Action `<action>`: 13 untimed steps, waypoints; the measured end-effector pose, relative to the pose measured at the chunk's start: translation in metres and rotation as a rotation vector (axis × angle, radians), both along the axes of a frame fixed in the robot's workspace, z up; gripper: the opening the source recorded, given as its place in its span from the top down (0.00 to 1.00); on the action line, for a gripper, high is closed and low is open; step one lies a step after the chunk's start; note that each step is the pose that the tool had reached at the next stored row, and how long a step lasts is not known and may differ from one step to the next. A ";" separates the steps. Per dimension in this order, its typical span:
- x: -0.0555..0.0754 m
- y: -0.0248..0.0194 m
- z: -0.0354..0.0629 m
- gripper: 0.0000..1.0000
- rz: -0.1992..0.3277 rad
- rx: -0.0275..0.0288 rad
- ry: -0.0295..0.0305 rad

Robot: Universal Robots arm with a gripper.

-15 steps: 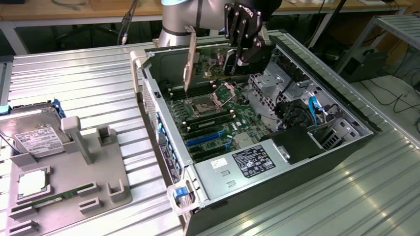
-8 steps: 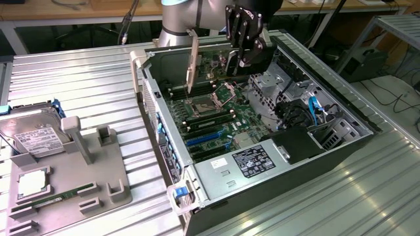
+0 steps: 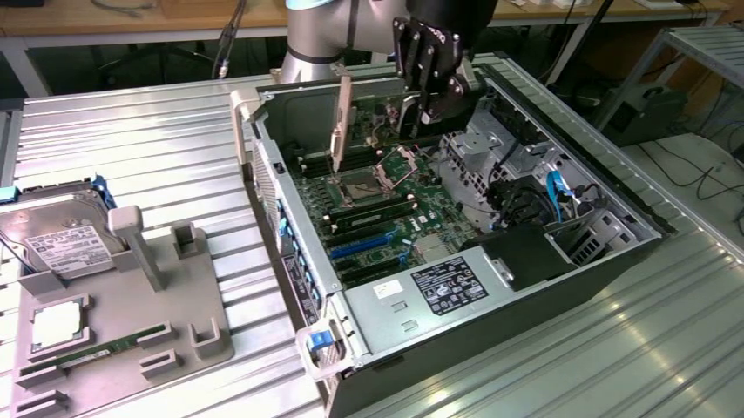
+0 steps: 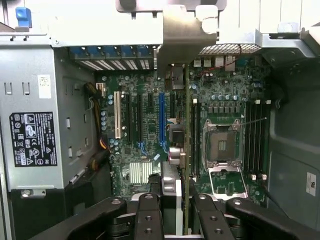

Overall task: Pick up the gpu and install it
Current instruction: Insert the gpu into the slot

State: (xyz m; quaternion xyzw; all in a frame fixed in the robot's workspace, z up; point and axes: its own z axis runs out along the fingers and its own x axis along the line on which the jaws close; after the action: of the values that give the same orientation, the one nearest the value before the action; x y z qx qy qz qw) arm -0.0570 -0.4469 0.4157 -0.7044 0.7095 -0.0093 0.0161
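While I hang over the open computer case (image 3: 265,165), my gripper (image 3: 436,100) is clamped on the gpu (image 3: 341,122).
My fingers (image 4: 148,215) press both faces of the card, which stands on edge above the motherboard (image 3: 389,213), its silver bracket pointing down beside the case wall on the exterior view's left. From my wrist, the thin board edge runs between the blue slot (image 4: 161,120) and the CPU socket (image 4: 220,145); whether it touches the board I cannot tell. The power supply (image 3: 436,292) sits at the case's near end. Well apart on the exterior view's left, a grey holder (image 3: 174,331) carries a hard drive (image 3: 64,244) and a RAM stick (image 3: 93,353).
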 end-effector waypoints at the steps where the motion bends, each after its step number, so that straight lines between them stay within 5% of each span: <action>1: 0.000 0.0013 -0.0015 0.72 0.003 0.0002 -0.0001; 13: 0.000 0.0016 -0.0220 0.72 0.014 0.0002 -0.0012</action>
State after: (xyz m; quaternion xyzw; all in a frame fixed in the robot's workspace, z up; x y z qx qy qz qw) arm -0.0570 -0.4453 0.3937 -0.7095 0.7044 -0.0095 0.0167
